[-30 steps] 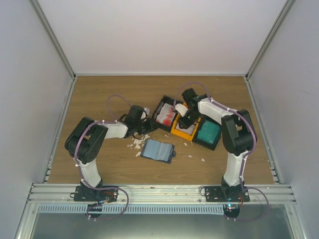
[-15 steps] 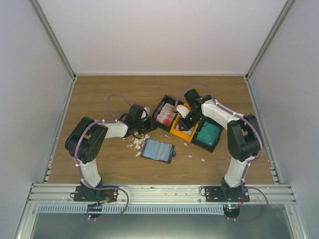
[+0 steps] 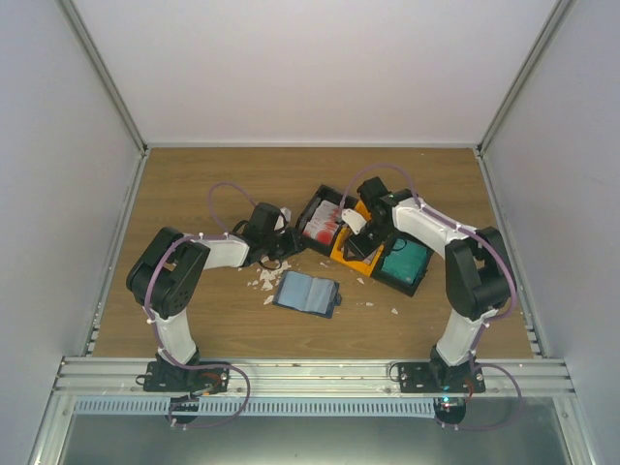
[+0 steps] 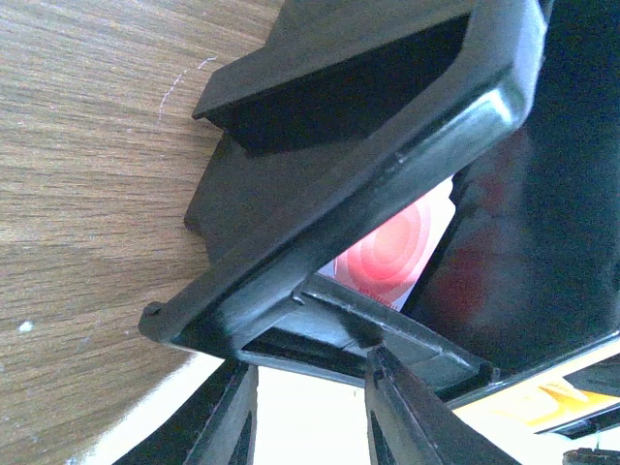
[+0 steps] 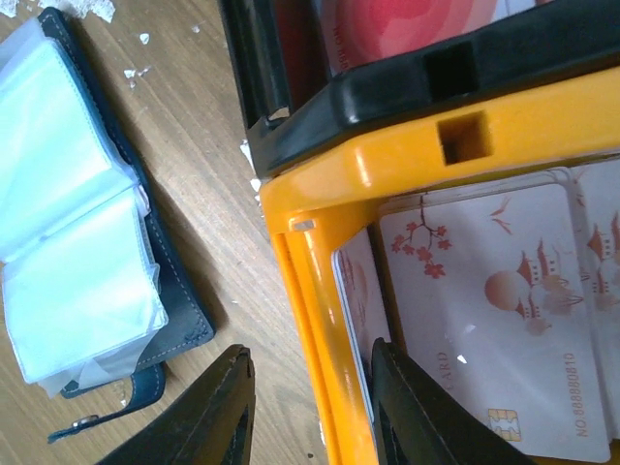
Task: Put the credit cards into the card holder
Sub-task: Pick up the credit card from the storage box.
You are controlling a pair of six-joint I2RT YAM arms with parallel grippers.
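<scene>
The card holder (image 3: 308, 293) lies open on the wood, its clear pockets (image 5: 77, 242) facing up. Red-and-white credit cards (image 3: 322, 225) fill the black tray (image 5: 320, 107). Pale credit cards (image 5: 494, 300) lie in the orange tray (image 5: 407, 145), and one card (image 5: 356, 300) leans on edge inside its wall. My right gripper (image 5: 315, 407) is open and straddles that wall, with one finger over the wood and the other inside on the cards. My left gripper (image 4: 310, 397) is open, with its tips against the black tray's outer wall (image 4: 387, 145) and a red card (image 4: 397, 252) showing behind.
The black tray, the orange tray (image 3: 351, 254) and a second black tray (image 3: 426, 260) with a teal inside sit edge to edge at the centre right. Torn white scraps (image 3: 262, 281) lie between my left gripper (image 3: 283, 242) and the card holder. Grey walls enclose the table.
My right arm has swung its elbow outward to the right, and its gripper has shifted slightly over the orange tray. The left arm and the card holder have stayed still.
</scene>
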